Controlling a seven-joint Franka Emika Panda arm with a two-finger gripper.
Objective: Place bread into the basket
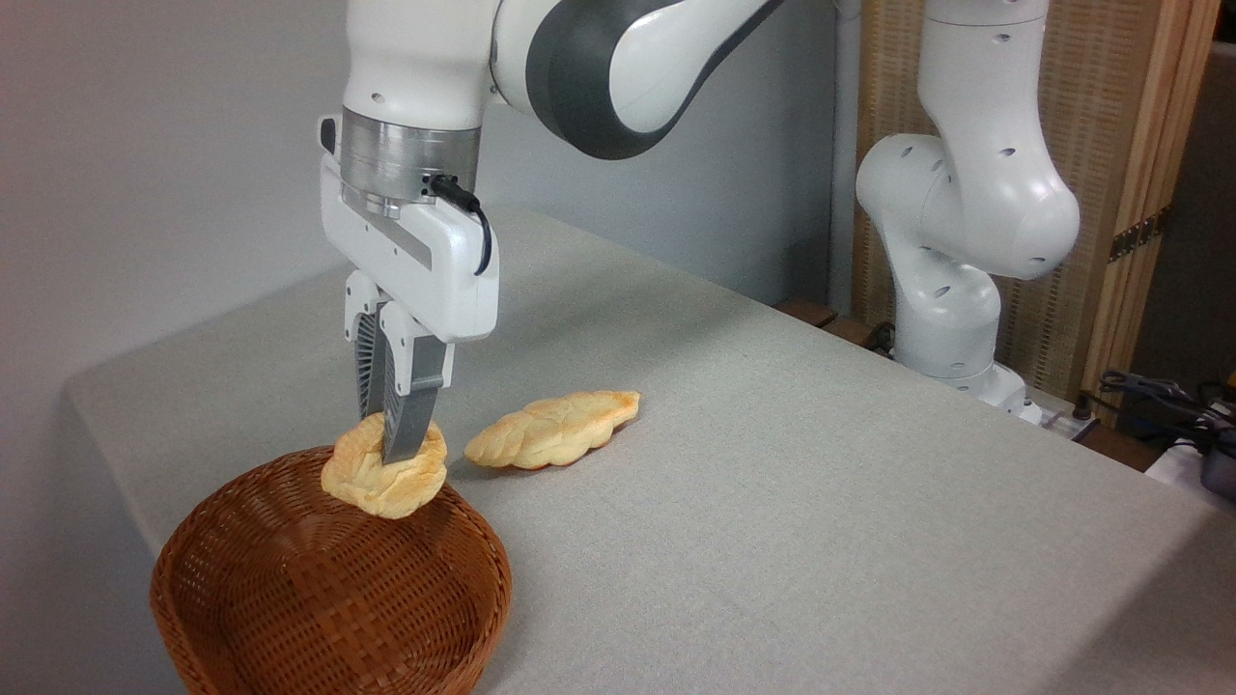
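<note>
Bread (384, 475) pinched between the hand's (396, 446) nearly closed fingers, above the basket's (241, 497) far rim.

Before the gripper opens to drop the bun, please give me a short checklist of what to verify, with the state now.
1. Gripper shut on the bun: ok.
2. Bun lifted off the table: ok.
3. Bun over the basket: it hangs at the far rim; fully inside the rim, cannot tell.
4. Inside of the basket free: ok.
5. Braided loaf clear of the drop path: ok, it lies on the table beside the basket.
6. Fingers clear of the rim: cannot tell.
</note>
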